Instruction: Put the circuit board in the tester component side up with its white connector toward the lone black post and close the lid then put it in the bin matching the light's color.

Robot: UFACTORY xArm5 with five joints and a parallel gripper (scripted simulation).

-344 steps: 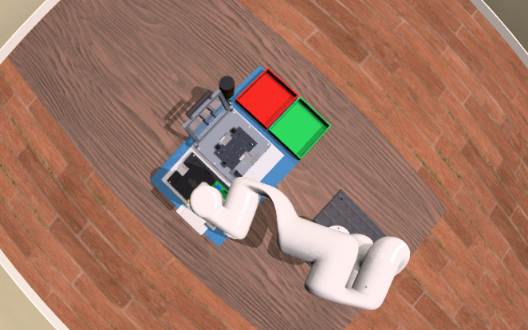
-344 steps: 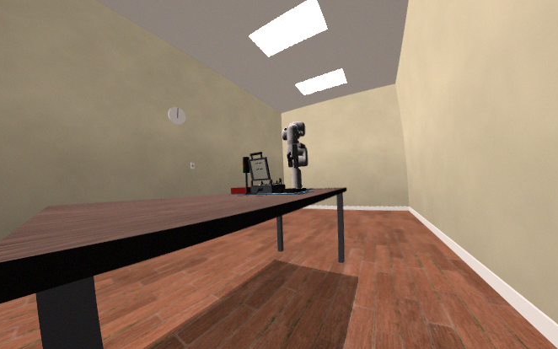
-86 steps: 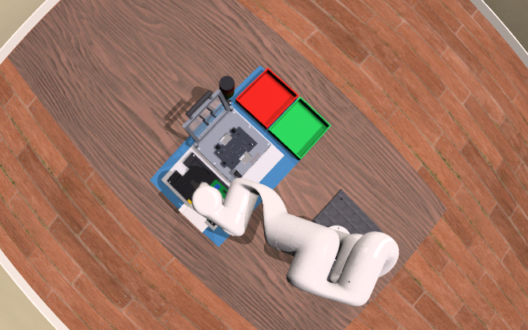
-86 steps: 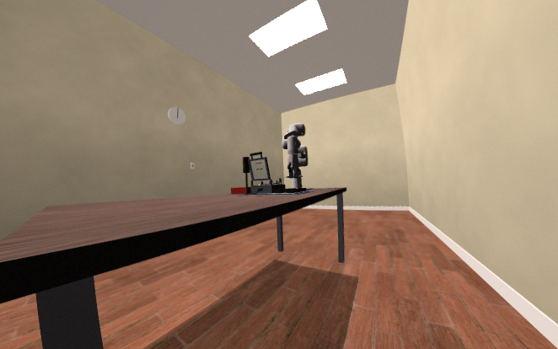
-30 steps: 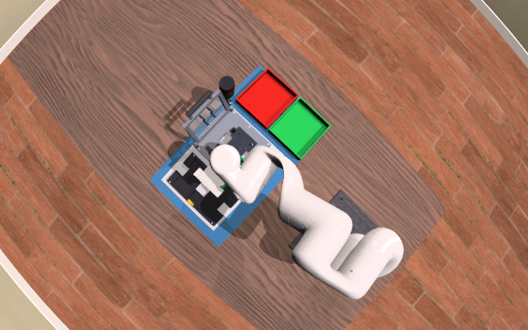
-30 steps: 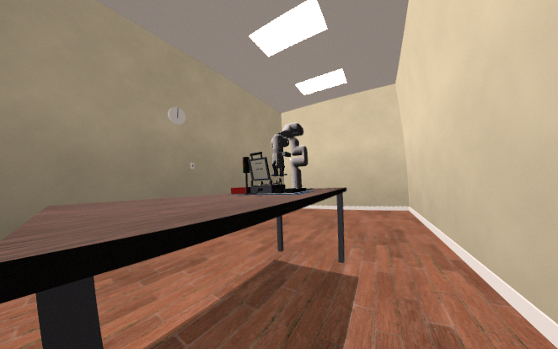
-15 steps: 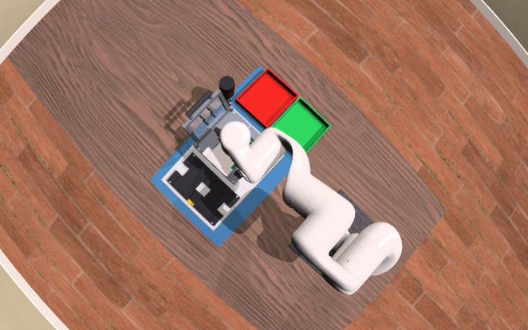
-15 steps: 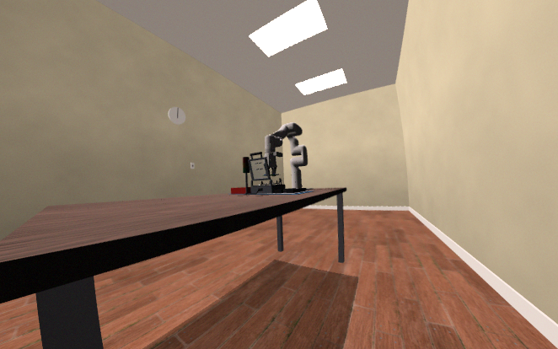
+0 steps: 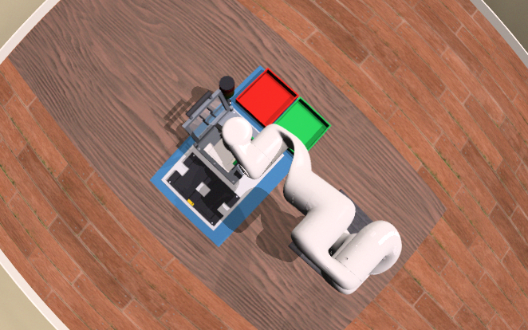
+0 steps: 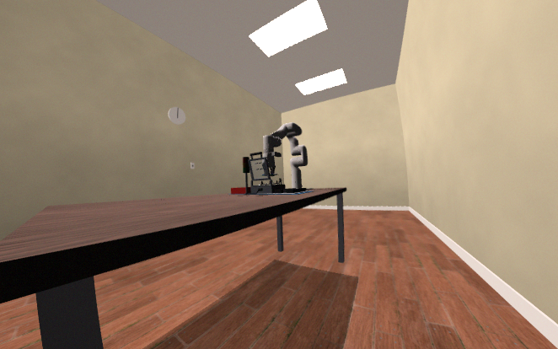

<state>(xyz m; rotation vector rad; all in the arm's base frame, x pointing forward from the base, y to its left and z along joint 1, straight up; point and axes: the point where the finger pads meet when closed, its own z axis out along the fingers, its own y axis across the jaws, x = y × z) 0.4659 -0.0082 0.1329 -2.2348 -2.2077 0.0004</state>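
Wooden surface [image 9: 105,73]: claw [image 10: 270,167] hangs right above the open tester [image 9: 228,176], apparently pinching the green board [image 9: 237,164] wide; orientation hidden.

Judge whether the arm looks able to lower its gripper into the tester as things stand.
Probably yes. The lid stands raised at the back, so the tester is open from above, and the gripper, carrying the circuit board, hangs right over it with nothing seen between.
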